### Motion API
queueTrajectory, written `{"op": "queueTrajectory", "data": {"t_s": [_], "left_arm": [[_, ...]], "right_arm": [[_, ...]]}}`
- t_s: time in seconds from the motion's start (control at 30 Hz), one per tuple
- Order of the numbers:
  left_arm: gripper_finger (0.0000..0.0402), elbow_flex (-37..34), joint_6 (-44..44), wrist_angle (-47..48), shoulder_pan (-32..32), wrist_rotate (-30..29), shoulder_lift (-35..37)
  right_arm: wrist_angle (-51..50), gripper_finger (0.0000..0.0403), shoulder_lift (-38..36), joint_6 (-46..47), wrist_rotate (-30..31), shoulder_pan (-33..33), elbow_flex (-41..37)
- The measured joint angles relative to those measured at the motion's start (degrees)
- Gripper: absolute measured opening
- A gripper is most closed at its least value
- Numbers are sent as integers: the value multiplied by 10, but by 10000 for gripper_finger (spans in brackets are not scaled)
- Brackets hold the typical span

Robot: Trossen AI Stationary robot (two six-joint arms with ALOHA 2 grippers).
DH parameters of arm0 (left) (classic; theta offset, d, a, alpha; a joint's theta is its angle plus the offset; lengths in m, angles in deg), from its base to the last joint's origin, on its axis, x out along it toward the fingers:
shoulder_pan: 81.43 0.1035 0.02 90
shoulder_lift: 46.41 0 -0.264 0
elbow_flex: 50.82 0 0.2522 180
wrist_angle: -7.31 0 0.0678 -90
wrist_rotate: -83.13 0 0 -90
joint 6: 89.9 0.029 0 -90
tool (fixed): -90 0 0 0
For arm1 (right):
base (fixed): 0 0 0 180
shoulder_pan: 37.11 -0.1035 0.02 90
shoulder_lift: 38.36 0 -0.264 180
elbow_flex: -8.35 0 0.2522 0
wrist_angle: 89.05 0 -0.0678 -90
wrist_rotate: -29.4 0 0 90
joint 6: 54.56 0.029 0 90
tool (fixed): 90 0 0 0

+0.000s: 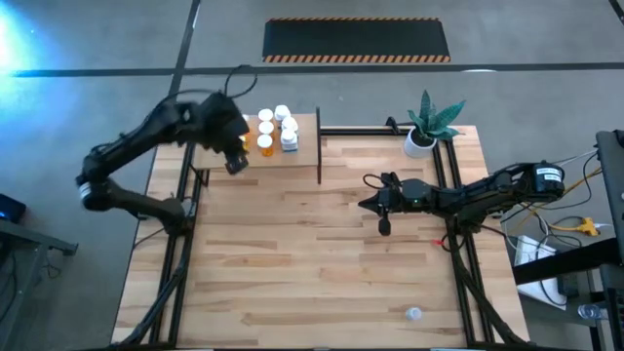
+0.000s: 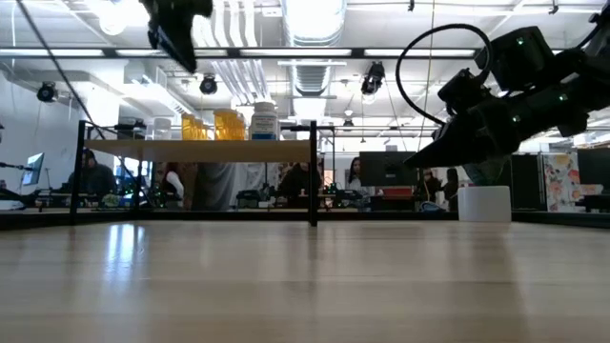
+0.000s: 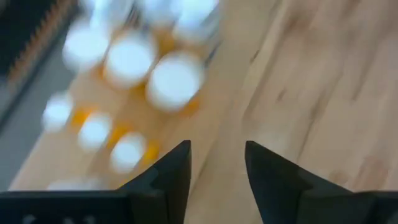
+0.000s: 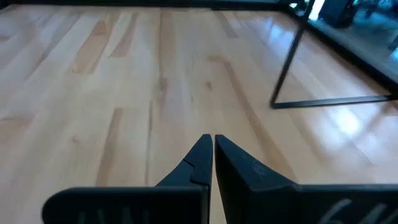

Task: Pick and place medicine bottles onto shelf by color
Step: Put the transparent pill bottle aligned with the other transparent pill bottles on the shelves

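Note:
The shelf (image 1: 297,156) stands at the table's far left, a light board on black posts with a dark upright divider (image 1: 319,146). Several medicine bottles (image 1: 273,129), orange and white with white caps, stand on it in a cluster; they also show in the low view (image 2: 229,124) and blurred in the left wrist view (image 3: 174,81). One clear-bluish bottle (image 1: 414,313) stands alone near the table's near edge. My left gripper (image 1: 234,166) is open and empty, high above the shelf's near edge (image 2: 181,48), just beside the cluster. My right gripper (image 1: 363,205) is shut and empty above the table's middle right.
A white pot with a green plant (image 1: 429,122) stands at the far right corner and shows in the low view (image 2: 484,203). A black rail (image 1: 356,130) runs from the divider toward the pot. Bare planked tabletop (image 1: 292,263) lies between the arms and the near edge.

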Motion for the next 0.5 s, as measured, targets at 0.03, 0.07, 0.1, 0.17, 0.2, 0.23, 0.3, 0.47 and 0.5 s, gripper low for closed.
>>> {"op": "queueTrajectory", "data": {"t_s": [0.03,0.07,0.1,0.17,0.2,0.23,0.3,0.47,0.5], "left_arm": [[128,-30,-1,-49,-21,0,25],[121,-64,-4,-99,-44,1,49],[115,-97,-4,-155,-68,1,72],[101,-171,-2,-273,-115,1,114],[94,-210,1,-335,-137,1,132],[88,-247,6,-397,-160,2,148],[76,-325,18,-525,-200,3,173],[52,-507,31,-837,-263,3,193],[49,-539,31,-895,-269,3,190]], "right_arm": [[-13,9,-1,3,0,-5,6],[-32,9,-4,5,0,-11,14],[-59,9,-8,8,0,-19,25],[-131,9,-19,16,4,-36,57],[-177,9,-25,19,15,-49,76],[-232,9,-32,23,29,-61,98],[-353,9,-42,37,66,-91,144],[-587,9,-55,131,124,-172,248],[-620,11,-56,155,128,-189,264]]}}
